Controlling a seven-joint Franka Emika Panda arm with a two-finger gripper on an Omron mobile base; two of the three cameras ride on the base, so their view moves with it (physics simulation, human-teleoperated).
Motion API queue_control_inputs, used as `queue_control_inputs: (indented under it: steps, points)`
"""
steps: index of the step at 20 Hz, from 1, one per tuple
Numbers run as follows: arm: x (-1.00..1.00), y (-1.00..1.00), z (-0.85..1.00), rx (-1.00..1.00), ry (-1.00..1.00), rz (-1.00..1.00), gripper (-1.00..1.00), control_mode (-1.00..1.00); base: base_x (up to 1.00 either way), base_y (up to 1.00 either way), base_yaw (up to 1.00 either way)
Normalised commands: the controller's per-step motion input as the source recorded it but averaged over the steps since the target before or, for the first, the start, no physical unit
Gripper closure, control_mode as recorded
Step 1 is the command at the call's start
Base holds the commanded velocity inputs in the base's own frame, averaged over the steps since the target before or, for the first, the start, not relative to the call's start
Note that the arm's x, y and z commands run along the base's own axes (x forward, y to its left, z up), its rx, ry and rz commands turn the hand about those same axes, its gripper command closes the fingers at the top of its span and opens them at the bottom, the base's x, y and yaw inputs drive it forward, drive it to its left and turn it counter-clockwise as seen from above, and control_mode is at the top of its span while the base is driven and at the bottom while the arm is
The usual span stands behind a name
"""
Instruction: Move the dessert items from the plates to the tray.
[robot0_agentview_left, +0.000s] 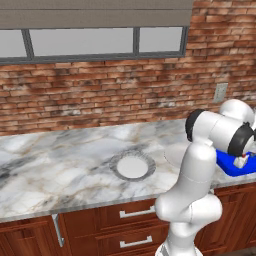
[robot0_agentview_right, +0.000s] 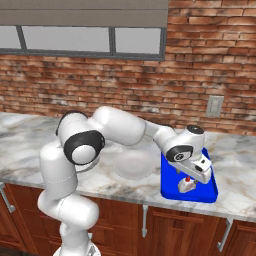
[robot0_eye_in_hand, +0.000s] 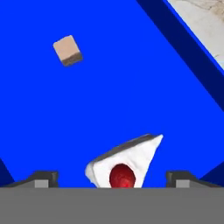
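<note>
both dessert items sit on the blue tray (robot0_eye_in_hand: 131, 65): the cake bit (robot0_eye_in_hand: 124, 164) between the released gripper (robot0_agentview_right: 192, 181), the tan morsel (robot0_eye_in_hand: 67, 50) well apart; release looks done, next lift clear; the arm partly hides the plain plate (robot0_agentview_right: 132, 162), probably empty

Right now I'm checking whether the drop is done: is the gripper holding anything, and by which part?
Nothing is held. The gripper stands open over the blue tray, its fingertips apart on either side of the white cake piece lying on the tray.
</note>
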Motion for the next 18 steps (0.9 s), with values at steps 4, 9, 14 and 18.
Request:
queue_control_inputs:
  steps: [4, 9, 14, 18]
  points:
    - [-0.11, -0.03, 0.55, 0.0, -0.09, 0.0, -1.0, -1.0, 0.0, 0.0, 0.0]
    - [-0.36, 0.1, 0.64, -0.01, -0.1, 0.0, -1.0, -1.0, 0.0, 0.0, 0.0]
    - [-0.71, 0.62, 0.47, -0.08, -0.1, 0.02, -1.0, -1.0, 0.0, 0.0, 0.0]
    - [-0.76, 1.0, 0.29, -0.14, -0.11, 0.15, -1.0, -1.0, 0.0, 0.0, 0.0]
